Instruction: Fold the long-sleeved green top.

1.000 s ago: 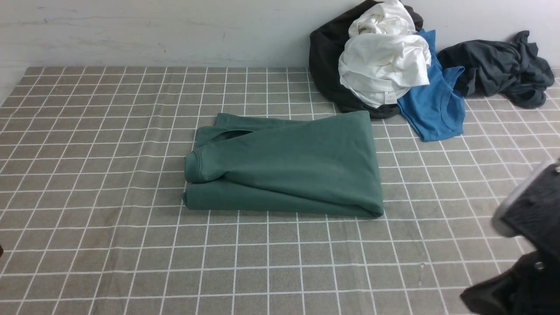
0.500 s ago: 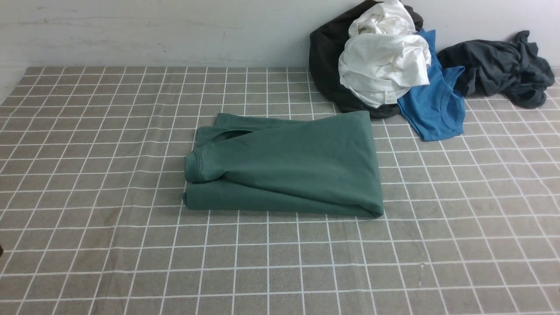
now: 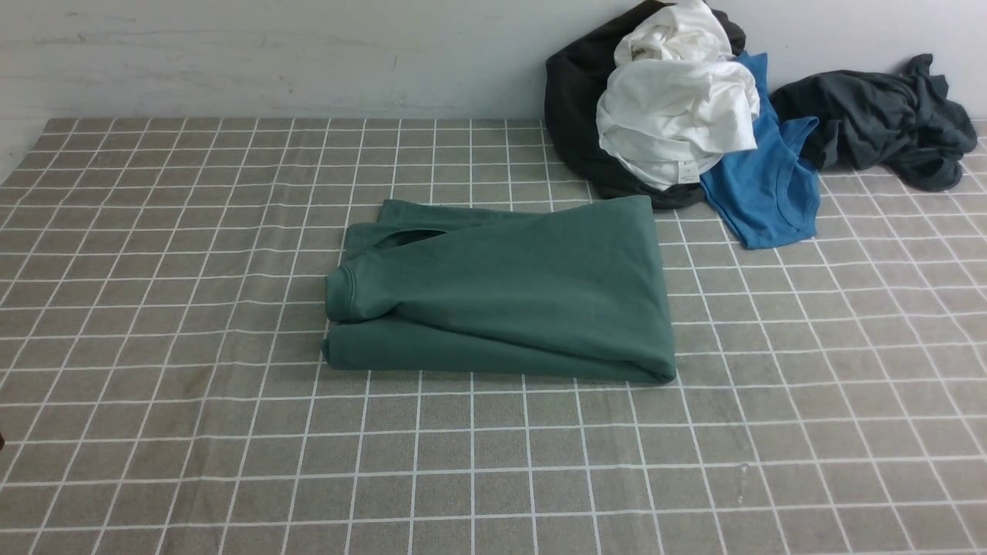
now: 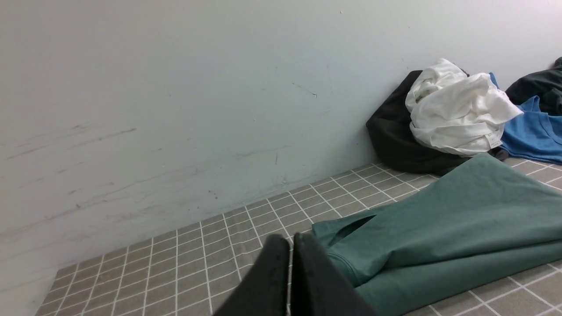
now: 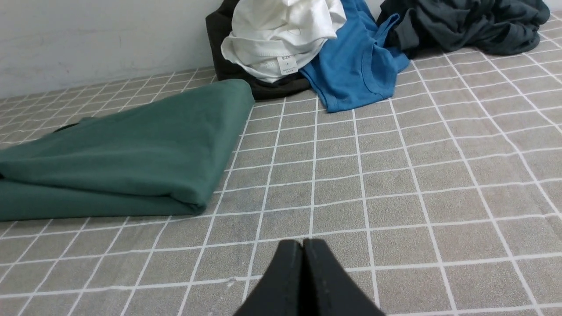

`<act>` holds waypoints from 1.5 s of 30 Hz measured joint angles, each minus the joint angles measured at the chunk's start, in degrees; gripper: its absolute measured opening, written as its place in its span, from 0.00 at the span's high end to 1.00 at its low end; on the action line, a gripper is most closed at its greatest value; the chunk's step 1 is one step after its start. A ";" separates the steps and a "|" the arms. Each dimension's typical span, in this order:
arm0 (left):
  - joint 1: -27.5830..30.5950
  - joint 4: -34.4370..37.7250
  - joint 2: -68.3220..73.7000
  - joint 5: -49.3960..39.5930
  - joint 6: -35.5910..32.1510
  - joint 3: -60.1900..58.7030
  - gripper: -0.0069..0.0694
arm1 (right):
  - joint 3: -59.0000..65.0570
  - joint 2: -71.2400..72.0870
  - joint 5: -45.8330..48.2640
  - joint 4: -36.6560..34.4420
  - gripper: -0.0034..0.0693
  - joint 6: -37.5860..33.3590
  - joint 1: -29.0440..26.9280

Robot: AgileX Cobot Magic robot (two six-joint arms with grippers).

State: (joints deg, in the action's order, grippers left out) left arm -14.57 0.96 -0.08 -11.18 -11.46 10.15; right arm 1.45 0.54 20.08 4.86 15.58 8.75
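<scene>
The green top [image 3: 501, 297] lies folded on itself, so its sleeves, neck label and chest logo are hidden inside the layers. In the right wrist view its far end runs off the picture's edge. Behind the top, the black garment [image 3: 574, 116] is mostly covered by the white garment [image 3: 675, 116], which also overlaps the blue top [image 3: 763, 189]. The print on the white garment's label [image 5: 287, 65] is too small to read. Neither arm shows in the front view; each wrist view catches only the tips of its tool [image 4: 292, 245], [image 5: 303, 248].
</scene>
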 joint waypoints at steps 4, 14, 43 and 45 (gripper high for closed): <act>0.00 0.00 -0.02 0.00 0.00 0.00 0.91 | 0.00 0.00 0.00 0.00 0.97 -2.83 -0.08; 0.00 0.00 -0.02 0.00 0.00 0.00 0.91 | 0.00 0.04 0.00 -1.10 0.97 -14.01 -3.81; 15.01 -0.08 -0.65 -2.73 4.85 -11.67 0.91 | 0.00 0.04 0.22 -2.14 0.97 -14.47 -4.46; 15.01 0.27 -0.65 -7.07 4.87 -11.66 0.91 | 0.00 0.04 0.22 -2.14 0.97 -14.47 -4.46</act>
State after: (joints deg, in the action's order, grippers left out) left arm 0.44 1.23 -0.73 -18.26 -6.59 -1.51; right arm 1.45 0.58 20.30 2.72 1.10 4.29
